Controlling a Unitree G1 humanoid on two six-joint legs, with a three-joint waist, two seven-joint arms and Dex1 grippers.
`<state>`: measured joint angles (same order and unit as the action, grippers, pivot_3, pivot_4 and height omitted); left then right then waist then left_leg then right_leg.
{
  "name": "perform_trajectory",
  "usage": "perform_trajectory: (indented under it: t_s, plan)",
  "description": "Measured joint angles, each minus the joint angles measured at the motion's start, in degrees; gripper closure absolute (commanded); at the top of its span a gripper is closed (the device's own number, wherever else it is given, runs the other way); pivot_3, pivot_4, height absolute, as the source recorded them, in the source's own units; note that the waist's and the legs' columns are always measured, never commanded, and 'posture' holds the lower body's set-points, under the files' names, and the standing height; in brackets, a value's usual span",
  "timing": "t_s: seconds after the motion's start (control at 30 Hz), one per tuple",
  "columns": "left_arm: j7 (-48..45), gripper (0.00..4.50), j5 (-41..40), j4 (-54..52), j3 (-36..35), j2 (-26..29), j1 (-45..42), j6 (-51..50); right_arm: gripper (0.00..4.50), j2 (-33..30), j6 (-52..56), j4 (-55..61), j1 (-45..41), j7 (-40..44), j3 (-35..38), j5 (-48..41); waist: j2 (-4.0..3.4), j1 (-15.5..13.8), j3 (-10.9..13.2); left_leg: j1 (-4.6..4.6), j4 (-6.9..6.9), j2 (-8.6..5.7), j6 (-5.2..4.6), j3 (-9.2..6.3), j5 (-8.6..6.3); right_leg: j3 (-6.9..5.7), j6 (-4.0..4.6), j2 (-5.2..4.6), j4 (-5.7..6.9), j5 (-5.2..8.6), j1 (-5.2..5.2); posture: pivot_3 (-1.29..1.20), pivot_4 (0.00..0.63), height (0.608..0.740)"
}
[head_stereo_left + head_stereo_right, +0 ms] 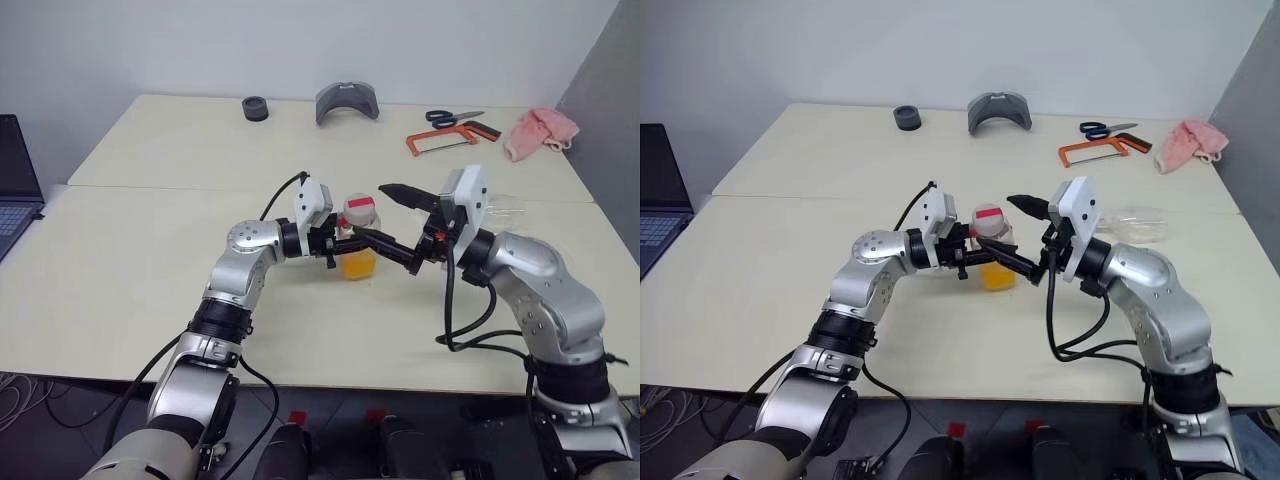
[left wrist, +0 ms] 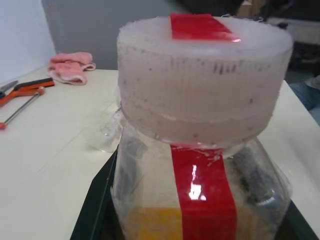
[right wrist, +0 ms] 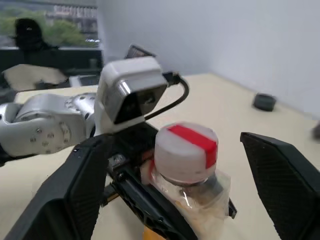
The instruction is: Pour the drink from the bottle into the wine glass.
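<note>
My left gripper (image 1: pixel 338 246) is shut on the bottle (image 1: pixel 358 240), holding it upright just above the middle of the table (image 1: pixel 150 290). The bottle (image 2: pixel 200 190) is clear plastic with a red stripe and a pale cap (image 3: pixel 185 150) crossed by red tape. The orange drink (image 1: pixel 357 266) fills its lower part. My right gripper (image 1: pixel 393 220) is open, one finger on each side of the cap and clear of it. The wine glass (image 1: pixel 1137 222) is on the table behind my right arm and appears to lie on its side.
At the far right of the table are an orange hacksaw (image 1: pixel 450 137), blue-handled scissors (image 1: pixel 455 117) and a pink cloth (image 1: pixel 540 130). A grey curved part (image 1: pixel 347 102) and a small black ring (image 1: pixel 255 107) sit at the back. A laptop (image 1: pixel 15 180) stands at the left.
</note>
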<state>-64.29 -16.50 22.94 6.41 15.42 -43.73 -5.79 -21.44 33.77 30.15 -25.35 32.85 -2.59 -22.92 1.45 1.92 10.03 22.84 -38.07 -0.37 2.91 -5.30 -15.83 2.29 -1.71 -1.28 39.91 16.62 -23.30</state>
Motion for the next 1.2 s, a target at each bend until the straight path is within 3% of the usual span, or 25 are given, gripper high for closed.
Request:
perform_trajectory:
  t_s: [0.23,0.57,0.67,0.77,0.83,1.0,1.2]
  plan:
    - [-0.2,2.8,0.7,2.2,0.4,-1.2,-1.1,1.2,0.24,9.2,0.7,2.1,2.5,-15.1,-8.5,10.2,0.0,0.1,0.0,-0.02,-0.01,-0.04,0.18,0.04,0.1,0.01,0.0,0.08,0.01,0.0,-0.01,0.0,0.15,0.74]
    - [-1.4,2.8,1.2,4.6,0.5,-1.7,-1.9,2.5,0.24,12.5,0.5,-0.3,1.9,-19.3,-8.8,13.4,0.0,0.1,0.0,-0.03,0.0,-0.06,0.18,0.06,0.1,0.01,0.0,0.09,0.01,0.0,0.0,0.0,0.15,0.74]
    - [-1.5,2.8,1.3,4.6,0.5,-1.7,-1.9,2.6,0.85,12.5,0.5,-0.5,1.9,-19.2,-8.8,13.4,0.0,0.1,0.0,-0.03,0.0,-0.06,0.03,0.05,0.01,0.01,0.0,0.09,0.01,0.0,0.0,0.0,0.15,0.74]
    - [-1.6,2.8,1.3,4.6,0.5,-1.6,-1.9,2.6,1.85,12.5,0.5,-0.5,2.0,-19.0,-8.9,13.4,0.0,0.1,0.0,-0.03,0.0,-0.06,0.02,0.05,0.01,0.01,0.0,0.09,0.01,0.0,0.0,0.0,0.15,0.74]
    - [-1.9,2.8,1.3,4.6,0.5,-1.4,-1.9,2.5,2.61,12.3,-0.1,-0.8,2.2,-18.1,-9.1,13.3,0.0,0.1,0.0,-0.03,0.0,-0.07,0.01,0.05,0.01,0.01,0.0,0.09,0.01,0.0,0.0,0.0,0.15,0.74]
    - [-3.9,2.8,1.1,4.4,0.6,-0.5,-1.9,1.9,2.62,10.3,-3.4,-2.7,2.1,-13.7,-9.3,12.1,0.0,0.1,0.0,-0.03,0.0,-0.09,0.0,0.08,0.0,0.02,0.0,0.09,0.0,0.0,0.0,0.0,0.15,0.74]
    - [-10.6,2.8,0.6,4.8,1.3,1.1,-2.5,1.3,2.62,-1.9,-8.4,-12.9,-5.6,9.7,-6.6,2.3,-0.05,0.4,0.1,-0.06,-0.01,-0.1,-0.02,0.39,-0.01,0.0,0.0,0.15,-0.03,0.0,0.04,0.0,0.15,0.74]
